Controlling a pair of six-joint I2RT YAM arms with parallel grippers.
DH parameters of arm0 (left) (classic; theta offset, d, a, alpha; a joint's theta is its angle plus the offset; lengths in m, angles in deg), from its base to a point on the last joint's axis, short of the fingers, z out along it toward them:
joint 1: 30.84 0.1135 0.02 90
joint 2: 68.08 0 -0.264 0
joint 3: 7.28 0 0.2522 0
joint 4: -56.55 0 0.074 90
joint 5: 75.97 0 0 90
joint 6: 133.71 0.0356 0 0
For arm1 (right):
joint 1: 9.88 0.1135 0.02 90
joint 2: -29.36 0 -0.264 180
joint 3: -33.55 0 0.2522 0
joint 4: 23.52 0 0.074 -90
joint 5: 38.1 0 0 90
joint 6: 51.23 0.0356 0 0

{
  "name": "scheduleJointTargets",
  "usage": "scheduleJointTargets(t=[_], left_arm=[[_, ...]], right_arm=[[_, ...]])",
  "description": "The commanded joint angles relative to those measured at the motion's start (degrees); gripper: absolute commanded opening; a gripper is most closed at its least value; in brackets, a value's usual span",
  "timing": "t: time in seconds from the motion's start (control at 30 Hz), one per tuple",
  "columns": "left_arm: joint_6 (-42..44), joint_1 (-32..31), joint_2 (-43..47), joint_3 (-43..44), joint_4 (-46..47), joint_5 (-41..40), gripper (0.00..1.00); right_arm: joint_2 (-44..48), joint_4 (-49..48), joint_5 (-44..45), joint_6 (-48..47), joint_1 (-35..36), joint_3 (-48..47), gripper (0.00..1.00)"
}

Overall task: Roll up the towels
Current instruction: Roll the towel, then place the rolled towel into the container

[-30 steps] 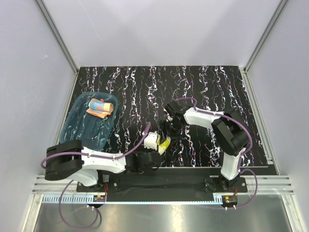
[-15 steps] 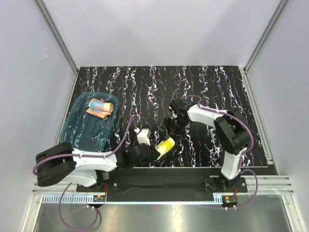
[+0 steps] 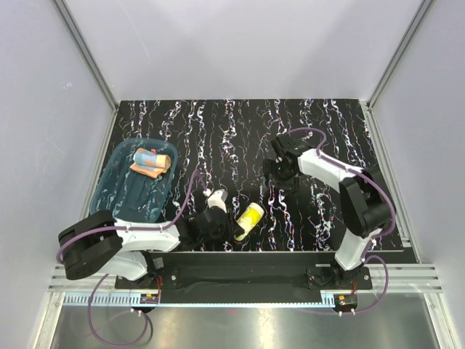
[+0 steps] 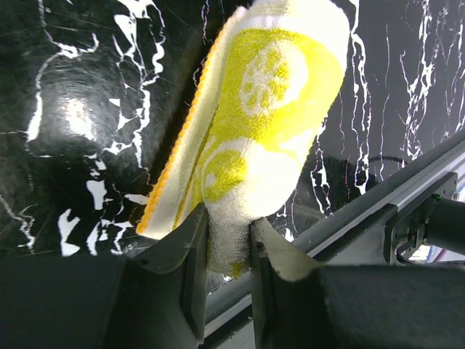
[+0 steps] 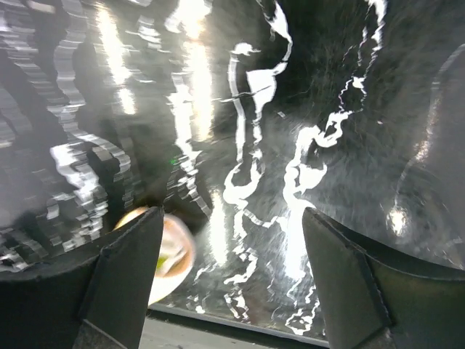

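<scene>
1. Right gripper (image 5: pixel 232 218) pulled away from yellow towel (image 3: pixel 251 217); fingers spread, empty.
2. My left gripper (image 4: pixel 227 227) pinches that rolled towel's end.
3. Orange-pink towel (image 3: pixel 151 161) lies in tray (image 3: pixel 123 200).

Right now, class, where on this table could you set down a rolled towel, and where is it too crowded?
Free: the far strip of the table behind the tray and the right arm; the middle patch between them; the tray's near half, below the orange-pink towel. Crowded: the near edge, where the left fingers pinch the yellow towel.
</scene>
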Motion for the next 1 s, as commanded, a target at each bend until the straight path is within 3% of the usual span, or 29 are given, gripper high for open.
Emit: scheduleJointTargets(t=[0.0,0.2,0.43,0.97], left_arm=[[-0.88,1.12,-2.48,1.67,-6.32,4.77,0.0],[-3.69,4.11,-7.13,2.11,-5.09,10.21,0.0],[-7.72,7.89,-11.96,-0.78,2.73,15.41,0.0],[-8.96,8.51,-15.49,-2.63,8.53,18.31,0.0]], right_arm=[[8.55,-0.41,1.05,0.57,-0.22,-0.12,0.84],[17.95,-7.96,-11.7,6.62,0.04,12.59,0.8],[22.72,-18.42,-13.11,15.06,6.45,24.4,0.78],[9.45,-33.37,-14.52,18.59,8.66,28.63,0.7]])
